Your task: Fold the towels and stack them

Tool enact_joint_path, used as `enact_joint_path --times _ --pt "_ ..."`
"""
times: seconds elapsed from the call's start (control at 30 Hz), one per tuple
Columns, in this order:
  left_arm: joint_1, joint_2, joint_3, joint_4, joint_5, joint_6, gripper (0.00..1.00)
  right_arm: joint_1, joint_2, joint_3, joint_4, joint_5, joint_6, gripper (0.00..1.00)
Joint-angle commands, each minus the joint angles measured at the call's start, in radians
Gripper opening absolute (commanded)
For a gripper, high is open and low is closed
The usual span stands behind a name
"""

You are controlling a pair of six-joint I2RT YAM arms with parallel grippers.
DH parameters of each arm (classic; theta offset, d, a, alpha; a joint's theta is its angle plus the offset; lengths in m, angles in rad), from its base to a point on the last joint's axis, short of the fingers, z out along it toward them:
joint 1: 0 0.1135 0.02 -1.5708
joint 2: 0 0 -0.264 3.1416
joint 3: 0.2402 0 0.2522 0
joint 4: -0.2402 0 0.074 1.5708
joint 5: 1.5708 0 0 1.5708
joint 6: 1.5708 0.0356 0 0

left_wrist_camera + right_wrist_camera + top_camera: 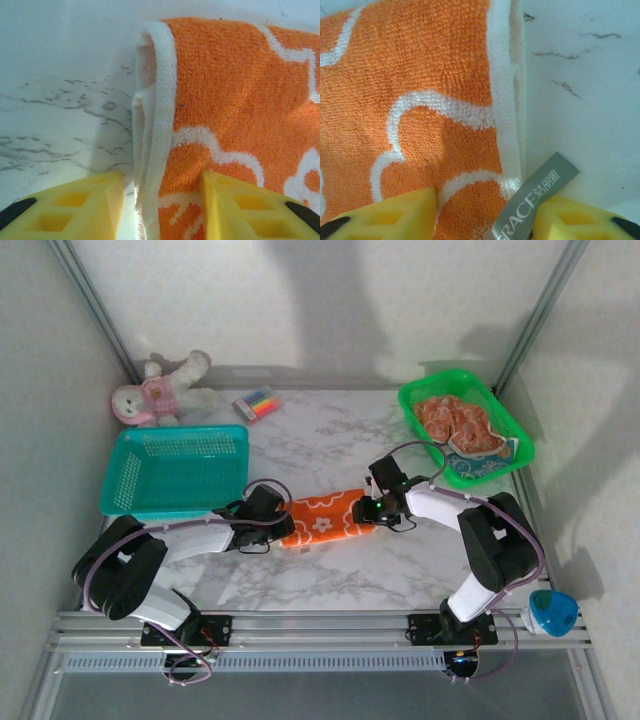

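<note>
An orange towel (325, 518) with white flower print lies folded into a narrow strip at the middle of the marble table. My left gripper (283, 525) is at its left end. In the left wrist view the yellow jaws of the left gripper (161, 200) stand apart astride the white-hemmed folded edge of the orange towel (235, 100), with a gap at the left finger. My right gripper (368, 510) is at the right end. In the right wrist view the right gripper (485, 210) is open over the corner of the orange towel (420, 65), beside its grey label (535, 200). More towels (455, 420) lie crumpled in the green basket (420, 395).
A teal basket (175, 470) stands at the left, close behind my left arm. At the back left sit a pink-and-white plush toy (160, 390) and a pack of markers (257, 403). A blue-and-white object (552, 612) sits at the near right edge.
</note>
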Motion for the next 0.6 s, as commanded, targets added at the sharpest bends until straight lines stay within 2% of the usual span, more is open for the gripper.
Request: enact_joint_path --times 0.0,0.1,0.2,0.3,0.43,0.57 --pt "-0.026 0.059 0.016 0.071 0.056 -0.021 0.41 -0.003 0.034 0.004 -0.004 -0.026 0.001 0.49" --pt "-0.03 0.065 0.029 0.083 0.057 -0.03 0.38 -0.002 0.032 0.002 -0.003 -0.027 0.002 0.49" --pt "-0.032 0.067 0.049 0.067 0.043 -0.024 0.3 -0.003 0.029 0.0 -0.003 -0.024 0.002 0.49" --pt "-0.037 0.071 0.071 0.026 0.009 -0.011 0.15 -0.003 0.027 -0.002 -0.004 -0.021 0.004 0.49" --pt "-0.037 0.061 0.076 -0.007 -0.023 0.0 0.04 -0.003 0.012 -0.002 -0.006 -0.011 0.007 0.49" --pt "-0.037 0.048 0.088 -0.052 -0.063 0.019 0.0 -0.004 -0.023 0.006 -0.027 0.038 0.011 0.52"
